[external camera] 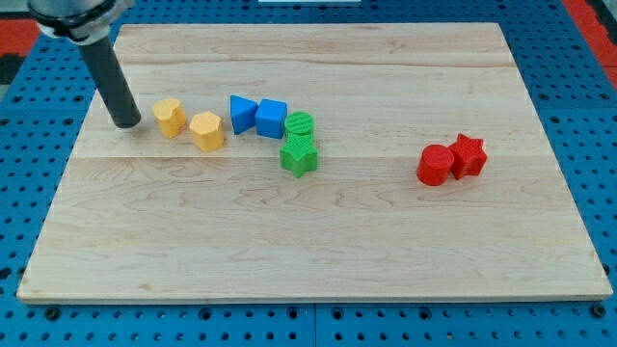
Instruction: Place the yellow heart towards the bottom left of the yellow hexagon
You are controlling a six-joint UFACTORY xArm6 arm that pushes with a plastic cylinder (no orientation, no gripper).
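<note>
Yellow heart (170,117) sits upright between my tip (127,124) and yellow hexagon (206,130).

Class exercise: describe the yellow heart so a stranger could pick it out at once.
On the wooden board, find the block cluster at the view's upper left. Of its two yellow blocks, the yellow heart is the leftmost, beside my tip; the yellow hexagon sits to its right.

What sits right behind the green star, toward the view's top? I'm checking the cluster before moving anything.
A green round block sits directly behind the green star, touching it; the star hides its lower edge. My tip is far left.
</note>
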